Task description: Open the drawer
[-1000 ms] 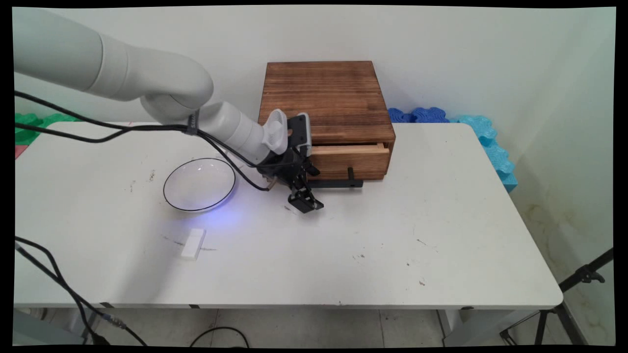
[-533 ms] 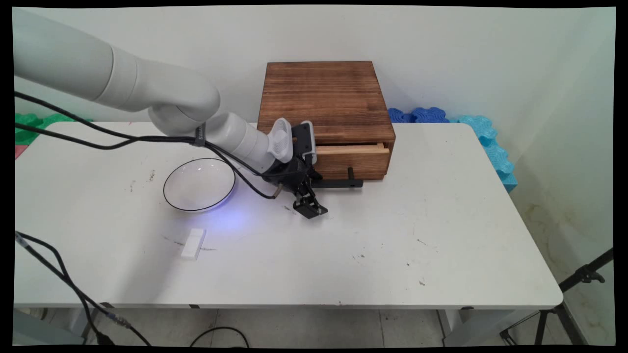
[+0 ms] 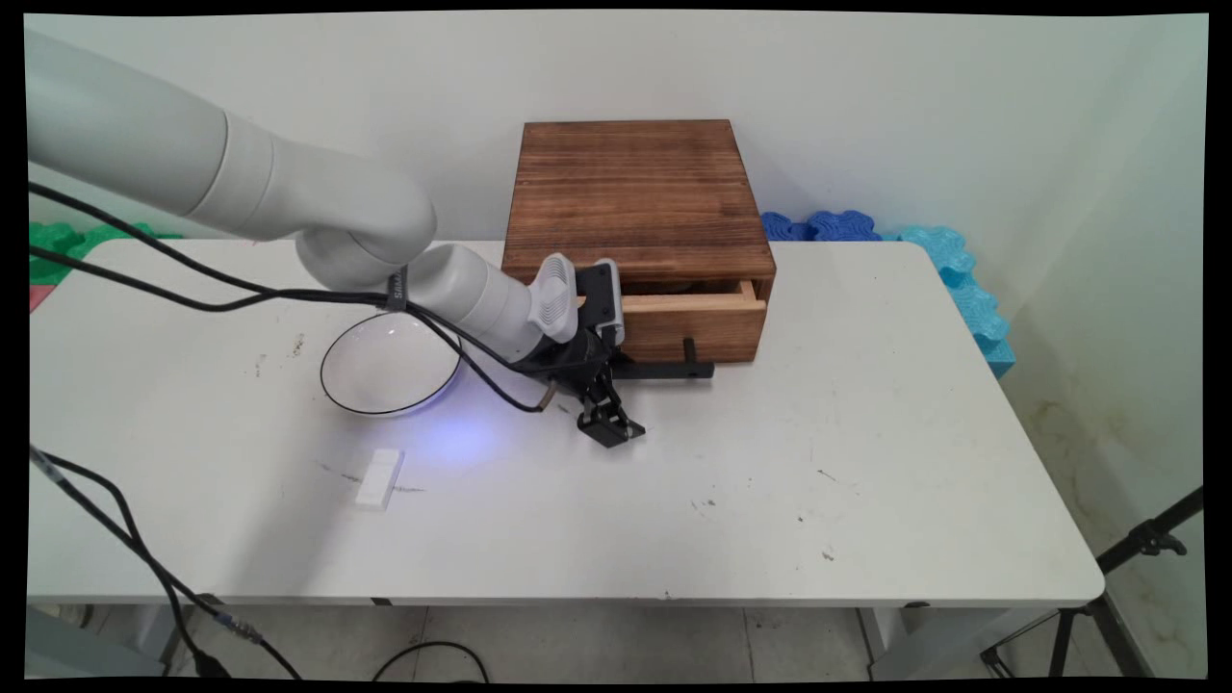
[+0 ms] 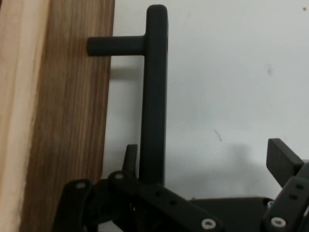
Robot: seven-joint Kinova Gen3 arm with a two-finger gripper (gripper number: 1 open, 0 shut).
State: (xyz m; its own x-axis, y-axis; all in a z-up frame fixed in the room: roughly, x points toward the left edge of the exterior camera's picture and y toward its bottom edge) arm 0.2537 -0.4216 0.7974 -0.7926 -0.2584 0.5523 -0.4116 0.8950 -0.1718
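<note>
Gripper (image 3: 610,426) is spread open at the drawer's black handle (image 4: 153,96), one finger behind the bar; bowl (image 3: 390,363) and white block (image 3: 379,478) lie toward the worktop's (image 3: 866,433) left edge.

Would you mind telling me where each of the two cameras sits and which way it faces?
Main view: fixed above the table's near side, looking down across the white table to the wall; it shows the white arm and gripper before the wooden drawer box, beside a bowl.
Hand view: on the hand, looking along the gripper; linkage and fingers rise from the bottom edge.
Both show the drawer's black handle and wooden front.
</note>
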